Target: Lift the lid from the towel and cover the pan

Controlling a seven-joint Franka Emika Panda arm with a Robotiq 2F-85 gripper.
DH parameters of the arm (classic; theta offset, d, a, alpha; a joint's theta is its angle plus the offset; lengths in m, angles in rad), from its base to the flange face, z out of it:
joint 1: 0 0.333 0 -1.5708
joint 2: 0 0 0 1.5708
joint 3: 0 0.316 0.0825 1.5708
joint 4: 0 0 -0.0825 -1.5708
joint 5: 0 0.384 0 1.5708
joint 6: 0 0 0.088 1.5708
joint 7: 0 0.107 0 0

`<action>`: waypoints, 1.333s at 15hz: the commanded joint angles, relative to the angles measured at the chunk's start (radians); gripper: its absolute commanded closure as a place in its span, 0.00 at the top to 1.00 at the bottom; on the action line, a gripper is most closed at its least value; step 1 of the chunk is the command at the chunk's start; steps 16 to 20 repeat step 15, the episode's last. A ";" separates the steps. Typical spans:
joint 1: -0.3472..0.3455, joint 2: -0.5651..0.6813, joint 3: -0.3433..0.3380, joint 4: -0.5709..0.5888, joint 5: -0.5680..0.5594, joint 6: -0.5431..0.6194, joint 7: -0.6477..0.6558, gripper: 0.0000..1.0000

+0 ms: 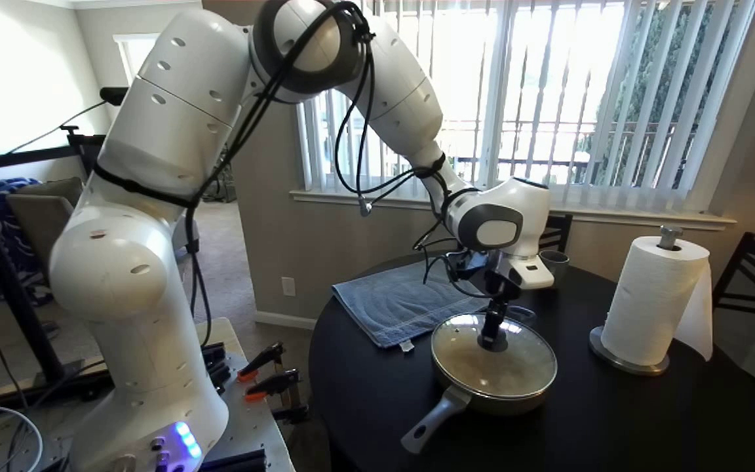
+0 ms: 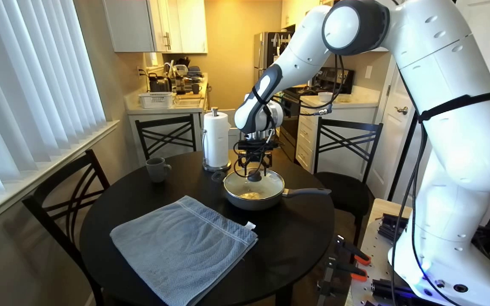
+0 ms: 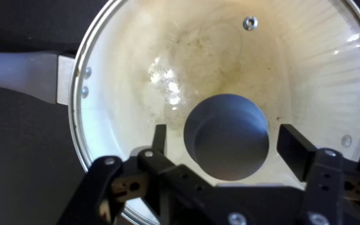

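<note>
On the pan (image 2: pixel 253 205), the lid (image 1: pixel 482 375), jaws apart around its knob (image 3: pixel 227 137), tag (image 2: pixel 250 225) on towel (image 2: pixel 181 250) illegible.

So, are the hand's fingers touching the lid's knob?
Apart. In the wrist view the fingers flank the knob, with a pale gap visible between it and each of them.

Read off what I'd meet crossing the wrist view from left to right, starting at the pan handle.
Pan handle → silver bracket → pair of rivets → one fingertip → dark lid knob → the other fingertip.
</note>
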 commanded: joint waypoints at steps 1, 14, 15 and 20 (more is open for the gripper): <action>0.031 -0.111 -0.019 -0.090 -0.048 -0.058 0.050 1.00; 0.034 -0.205 -0.001 -0.138 -0.128 -0.083 0.106 1.00; 0.034 -0.205 -0.001 -0.138 -0.128 -0.083 0.106 1.00; 0.034 -0.205 -0.001 -0.138 -0.128 -0.083 0.106 1.00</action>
